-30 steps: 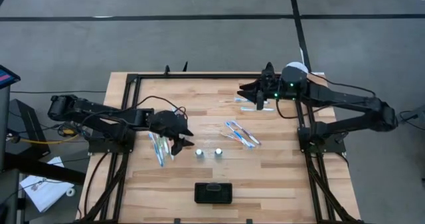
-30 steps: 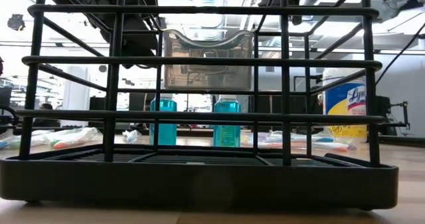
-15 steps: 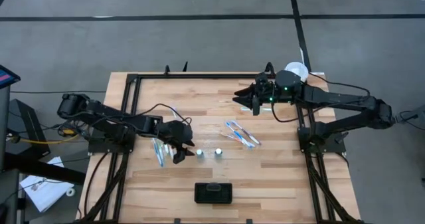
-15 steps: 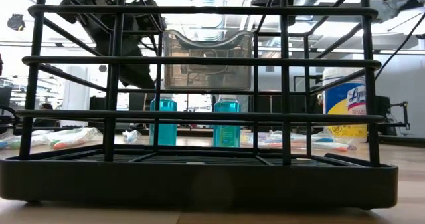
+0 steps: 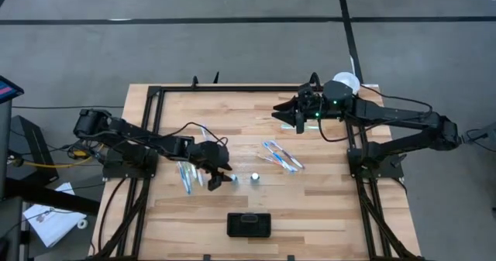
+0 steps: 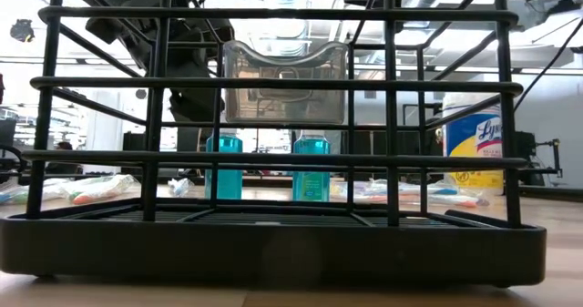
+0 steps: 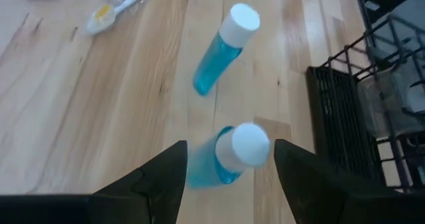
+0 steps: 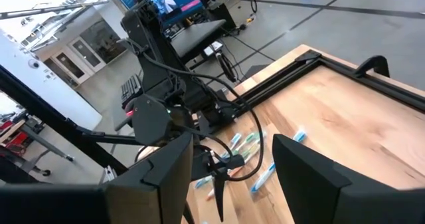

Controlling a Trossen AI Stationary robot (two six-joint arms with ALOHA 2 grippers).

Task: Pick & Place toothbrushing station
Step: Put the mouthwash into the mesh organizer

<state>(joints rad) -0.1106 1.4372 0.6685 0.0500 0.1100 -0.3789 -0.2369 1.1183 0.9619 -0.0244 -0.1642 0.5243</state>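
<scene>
Left gripper (image 5: 216, 177) jaws released, straddling a white-capped blue bottle (image 7: 229, 159) without clamping it; second bottle (image 5: 255, 177) just at its 3 o'clock. Right gripper (image 5: 290, 116) jaws also released, empty, hovering at the worktop (image 5: 325, 207) 1 o'clock. Toothbrushing station (image 5: 249, 224) sits at 6 o'clock, untouched.

Your wooden table (image 5: 325, 203) carries the black holder (image 5: 249, 224) near the front edge, two blue bottles (image 7: 224, 49) with white caps mid-table, loose toothbrushes (image 5: 280, 156) on either side, and a wipes canister (image 6: 472, 141) at the far right corner.
</scene>
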